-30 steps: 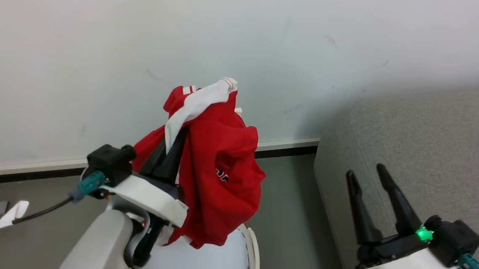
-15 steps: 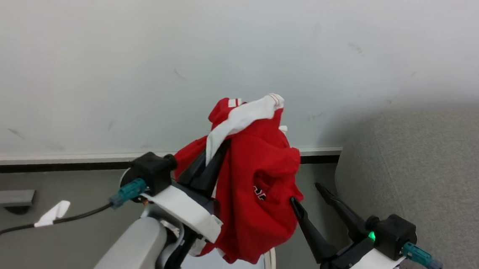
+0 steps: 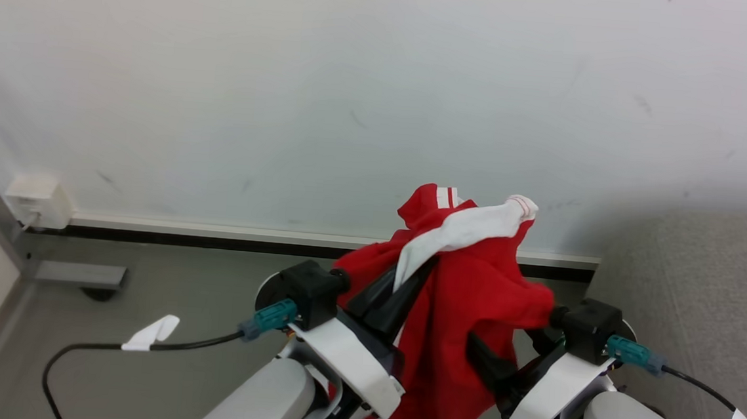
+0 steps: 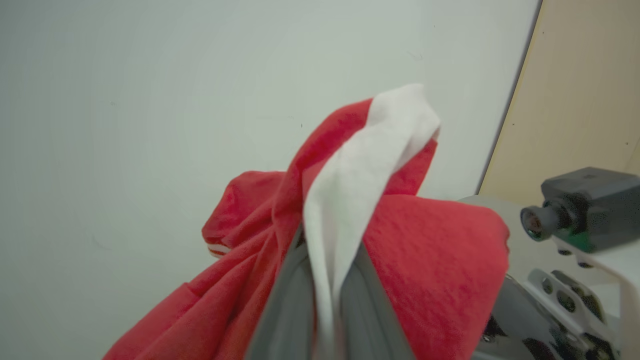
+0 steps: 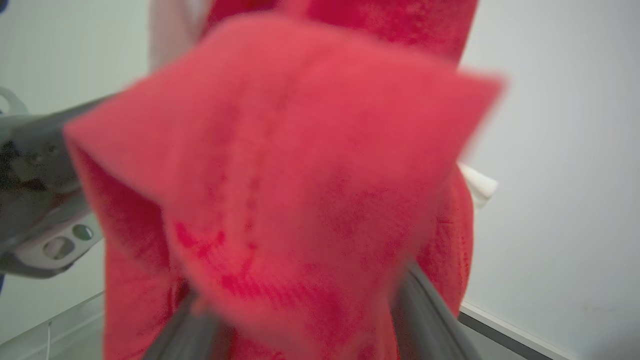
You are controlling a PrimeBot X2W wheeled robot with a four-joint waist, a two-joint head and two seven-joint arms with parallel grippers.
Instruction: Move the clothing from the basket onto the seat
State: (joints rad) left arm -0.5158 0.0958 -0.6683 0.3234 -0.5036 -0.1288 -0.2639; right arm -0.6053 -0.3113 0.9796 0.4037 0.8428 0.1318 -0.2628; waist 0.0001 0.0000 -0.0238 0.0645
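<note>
- Wall point(image 3: 290, 85), pale and lightly scuffed, took up the upper half of the head view, with a dark skirting strip point(image 3: 213, 242) along its foot.
- Seat point(image 3: 703, 285), grey and upholstered, stood at the right edge, its corner against the wall and nothing lying on the part in view.
- Floor point(image 3: 144, 298) was grey, and a black cable point(image 3: 94, 348) with a white tag ran across it.
- Clothing point(image 3: 464, 321) hung in the air between the two arms, left of the seat and clear of it. Its long axis ran roughly up and down. The bunched top with a white panel point(image 3: 464, 226) pointed up and to the right toward the wall, and the loose red end drooped at the bottom edge.
- Left hand point(image 3: 401, 287) was clenched on the clothing. In the left wrist view its fingers point(image 4: 285, 300) pressed together on the white strip.
- Right hand point(image 3: 491, 365) sat against the garment's right side. In the right wrist view its fingers point(image 5: 425, 310) were spread apart, with blurred red cloth draped over and between them, not pinched.
</note>
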